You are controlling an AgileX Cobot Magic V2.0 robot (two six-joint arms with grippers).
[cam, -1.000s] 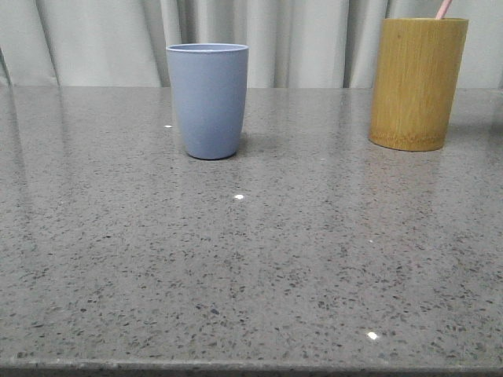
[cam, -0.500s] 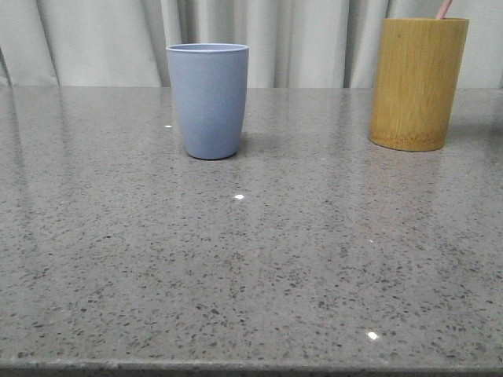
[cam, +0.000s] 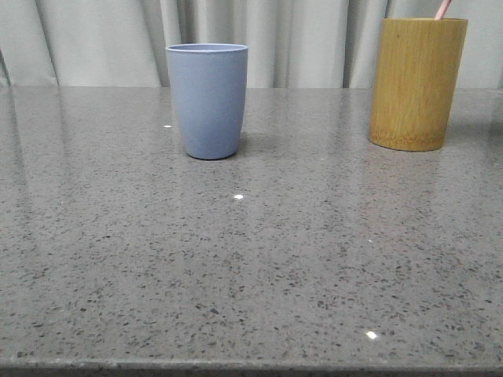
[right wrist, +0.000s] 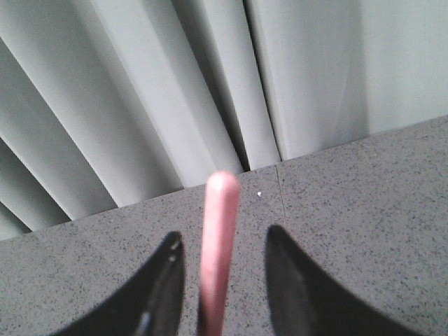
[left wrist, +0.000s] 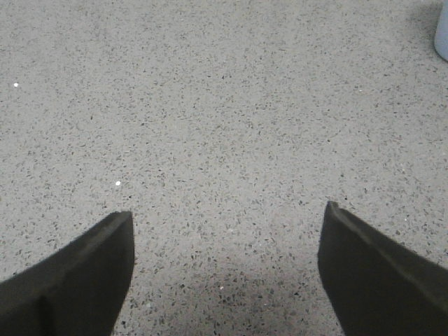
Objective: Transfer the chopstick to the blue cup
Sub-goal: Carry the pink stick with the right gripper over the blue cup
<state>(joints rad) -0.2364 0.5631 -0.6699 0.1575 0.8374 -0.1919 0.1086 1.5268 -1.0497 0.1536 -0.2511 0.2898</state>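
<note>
The blue cup (cam: 207, 100) stands upright at the back left of the table; only its edge (left wrist: 442, 31) shows in the left wrist view. A pale pink chopstick end (cam: 443, 8) pokes out of the yellow-brown bamboo holder (cam: 416, 82) at the back right. In the right wrist view the chopstick (right wrist: 222, 203) rises between the fingers of my right gripper (right wrist: 224, 232), which is open, with a gap on each side of the stick. My left gripper (left wrist: 227, 210) is open over bare tabletop, holding nothing. Neither gripper shows in the front view.
The grey speckled table (cam: 251, 259) stretches from the cups to its front edge. A pleated pale curtain (cam: 306, 39) hangs right behind the table's far edge, close behind both cups.
</note>
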